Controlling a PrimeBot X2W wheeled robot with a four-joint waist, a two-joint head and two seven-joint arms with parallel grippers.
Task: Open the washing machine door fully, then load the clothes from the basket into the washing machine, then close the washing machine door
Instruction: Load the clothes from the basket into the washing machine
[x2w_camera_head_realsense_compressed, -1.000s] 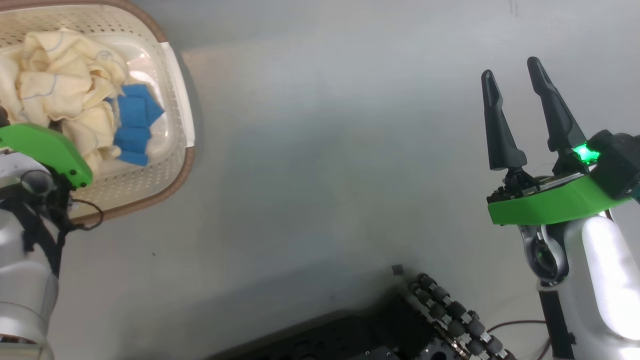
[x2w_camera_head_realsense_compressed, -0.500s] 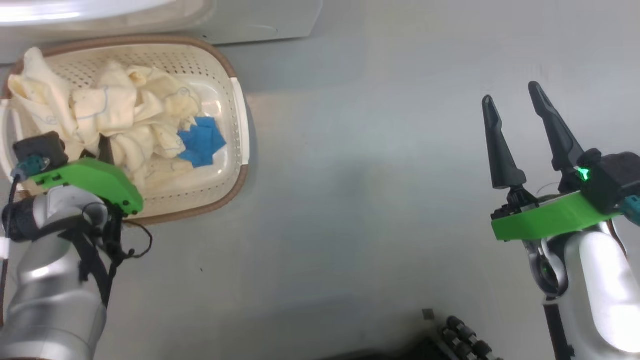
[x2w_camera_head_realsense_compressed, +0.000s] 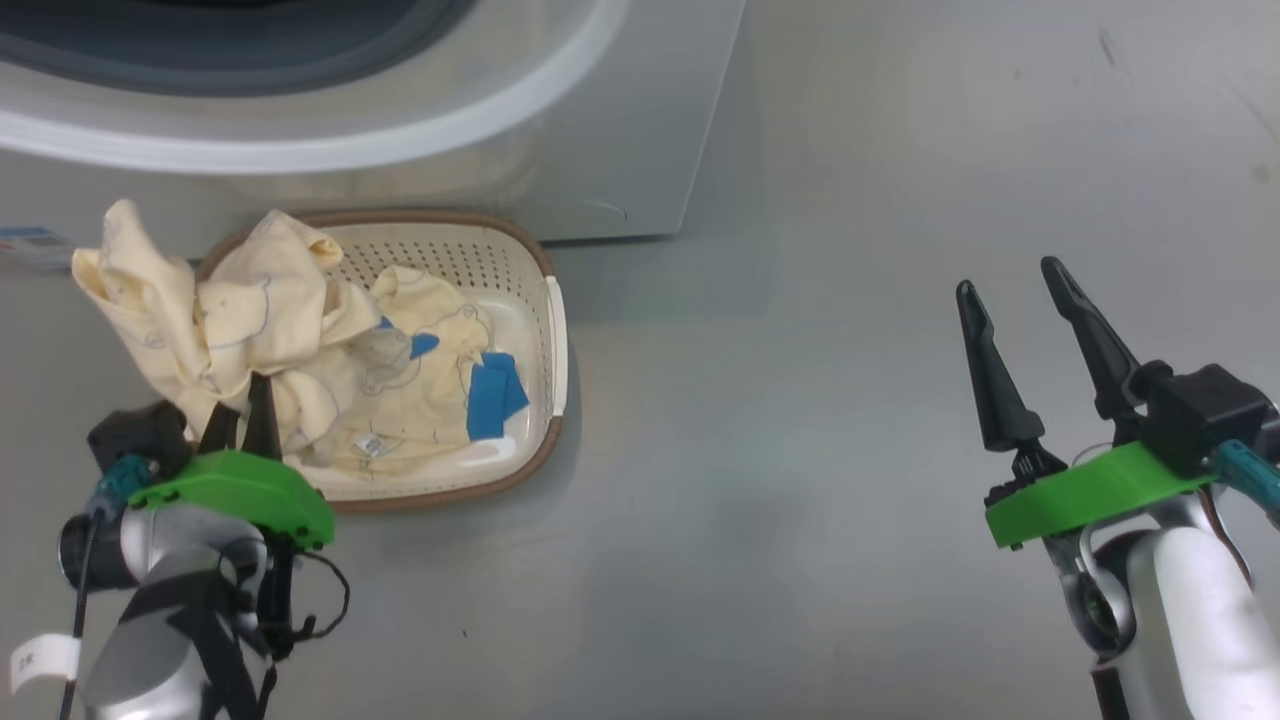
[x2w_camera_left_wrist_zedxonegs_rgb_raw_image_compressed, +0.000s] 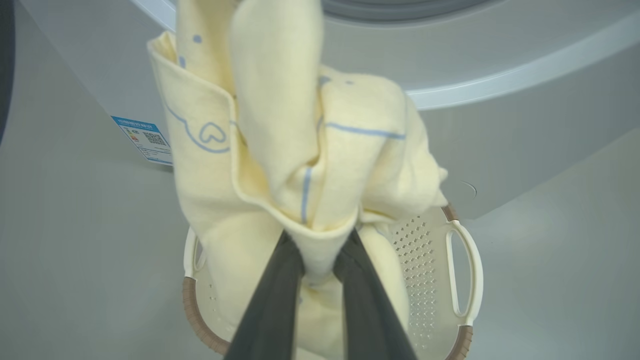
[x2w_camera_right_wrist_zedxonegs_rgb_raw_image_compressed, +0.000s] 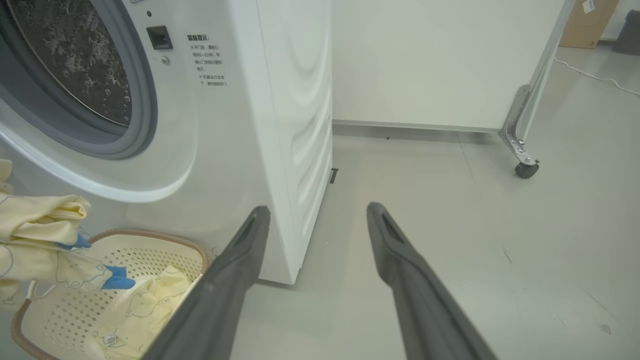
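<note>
Slippage looked the likeliest trouble: the left gripper (x2w_camera_left_wrist_zedxonegs_rgb_raw_image_compressed: 320, 240) was nearly closed on one soft fold of the pale yellow clothes (x2w_camera_left_wrist_zedxonegs_rgb_raw_image_compressed: 280, 150). Most hung loose above the perforated cream basket (x2w_camera_left_wrist_zedxonegs_rgb_raw_image_compressed: 462, 270), where a trailing end might snag the brown rim (x2w_camera_left_wrist_zedxonegs_rgb_raw_image_compressed: 192, 310). The right gripper (x2w_camera_head_realsense_compressed: 1005, 275) stood wide, empty. Beyond, the washing machine (x2w_camera_head_realsense_compressed: 600, 150) showed its dimpled steel drum (x2w_camera_right_wrist_zedxonegs_rgb_raw_image_compressed: 85, 60) open.

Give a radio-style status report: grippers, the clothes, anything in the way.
Left gripper shut on pale yellow garment, held over basket. Right gripper open, empty. Washing machine drum uncovered, nothing blocking; another garment in basket.
</note>
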